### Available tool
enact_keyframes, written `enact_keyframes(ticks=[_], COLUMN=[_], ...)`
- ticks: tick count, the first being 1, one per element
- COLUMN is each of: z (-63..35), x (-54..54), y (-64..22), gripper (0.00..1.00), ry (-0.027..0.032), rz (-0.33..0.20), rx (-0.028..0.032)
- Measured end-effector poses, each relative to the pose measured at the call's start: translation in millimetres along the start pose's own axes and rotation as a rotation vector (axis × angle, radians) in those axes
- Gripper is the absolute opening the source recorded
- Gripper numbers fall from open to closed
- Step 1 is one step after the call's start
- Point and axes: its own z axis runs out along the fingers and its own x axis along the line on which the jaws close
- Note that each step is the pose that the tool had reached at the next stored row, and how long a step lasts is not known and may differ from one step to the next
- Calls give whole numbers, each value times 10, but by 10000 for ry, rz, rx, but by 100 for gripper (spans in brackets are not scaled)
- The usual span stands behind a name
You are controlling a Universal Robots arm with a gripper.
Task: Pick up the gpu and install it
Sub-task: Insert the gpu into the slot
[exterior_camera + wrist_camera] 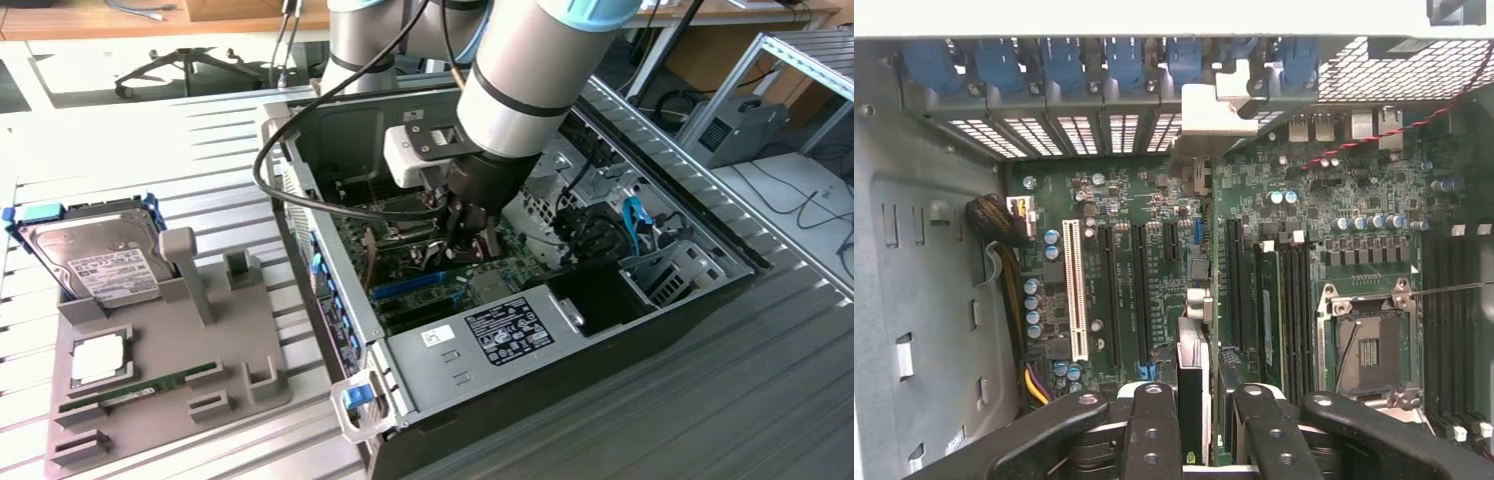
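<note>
My gripper (462, 238) reaches down into the open computer case (320, 300), just above the motherboard (400, 270). In the wrist view the gripper (1204, 405) is shut on the gpu (1194, 365), a thin card seen edge-on between the black fingers (1151, 425). The card runs toward the rear slot openings, where its silver end bracket (1206, 115) sits against the case wall. Its lower edge hangs over the black expansion slots (1234, 280) in the middle of the green board; I cannot tell whether it is seated.
A white slot (1076, 290) and a CPU socket (1369, 345) flank the card. Outside the case, a grey holder tray (174, 340) carries a silver hard drive (100, 262), a chip (96, 358) and a green RAM stick (147, 385). Cables (627, 225) crowd the case's far side.
</note>
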Motion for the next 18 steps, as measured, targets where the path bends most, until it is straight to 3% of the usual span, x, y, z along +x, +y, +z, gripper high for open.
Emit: enact_keyframes(ticks=[6, 7, 8, 10, 14, 17, 18], z=[9, 22, 27, 32, 39, 42, 46], x=[-44, -110, -135, -178, -213, -236, -258], y=[3, 6, 7, 10, 11, 13, 14], gripper=[27, 27, 27, 27, 27, 27, 27], ry=[52, 196, 273, 391, 563, 826, 972], rz=[3, 6, -1, -27, -262, -483, -488], rx=[2, 10, 14, 16, 2, -10, -6])
